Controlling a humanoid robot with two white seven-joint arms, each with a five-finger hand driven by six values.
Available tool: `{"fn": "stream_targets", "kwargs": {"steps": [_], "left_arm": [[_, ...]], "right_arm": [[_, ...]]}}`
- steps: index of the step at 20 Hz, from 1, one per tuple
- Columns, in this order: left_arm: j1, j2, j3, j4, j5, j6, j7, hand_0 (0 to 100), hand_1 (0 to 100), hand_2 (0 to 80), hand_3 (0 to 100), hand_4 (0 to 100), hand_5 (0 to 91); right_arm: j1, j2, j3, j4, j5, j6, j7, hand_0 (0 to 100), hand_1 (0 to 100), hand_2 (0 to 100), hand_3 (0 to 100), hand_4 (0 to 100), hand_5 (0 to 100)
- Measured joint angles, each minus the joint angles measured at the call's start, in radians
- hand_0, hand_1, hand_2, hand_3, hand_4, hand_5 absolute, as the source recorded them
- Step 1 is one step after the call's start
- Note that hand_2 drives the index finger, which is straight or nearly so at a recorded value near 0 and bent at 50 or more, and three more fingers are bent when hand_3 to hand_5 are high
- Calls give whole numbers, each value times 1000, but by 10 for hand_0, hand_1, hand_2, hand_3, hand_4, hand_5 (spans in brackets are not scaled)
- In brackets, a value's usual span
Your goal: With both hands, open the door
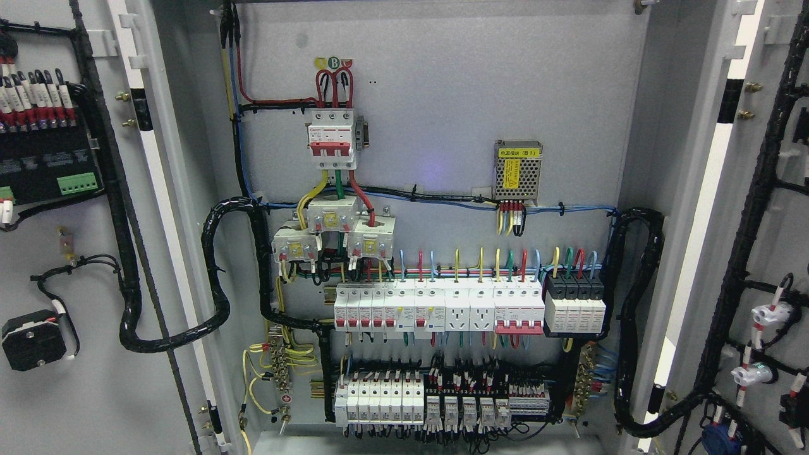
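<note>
Grey sheet-metal walls of an electrical cabinet fill the head view, with the back panel (442, 114) as the reference. Both door leaves stand swung wide: the left door (76, 265) lies left of the panel with its inner face and black cable harness exposed, and the right door (758, 253) lies right of it, likewise showing its inner wiring. On the panel, a red-toggled main breaker (332, 139) sits upper left of centre, a small power supply (517, 169) to its right, and a row of breakers (436, 306) runs below both.

Neither robot hand nor arm appears in the view, so the finger posture of each cannot be told and nothing is seen to be held.

Judged from the leaf positions, the opening step looks complete or nearly so. To finish it well, keep the hands clear of the hinge-side cable looms, avoid pushing either leaf beyond its hinge travel, and withdraw without touching the live components on the panel.
</note>
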Motion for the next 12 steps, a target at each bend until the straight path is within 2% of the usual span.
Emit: {"fn": "stream_targets", "kwargs": {"steps": [6,12], "left_arm": [[65,-7,-27,55,18,108,6,0,0,0,0,0,0],[150,16,-38,132,27,167,-3,0,0,0,0,0,0]], "right_arm": [[14,17,95,99,7,0,0,383,0,0,0,0,0],[75,26,160,211,10,-21,0,382,0,0,0,0,0]]}}
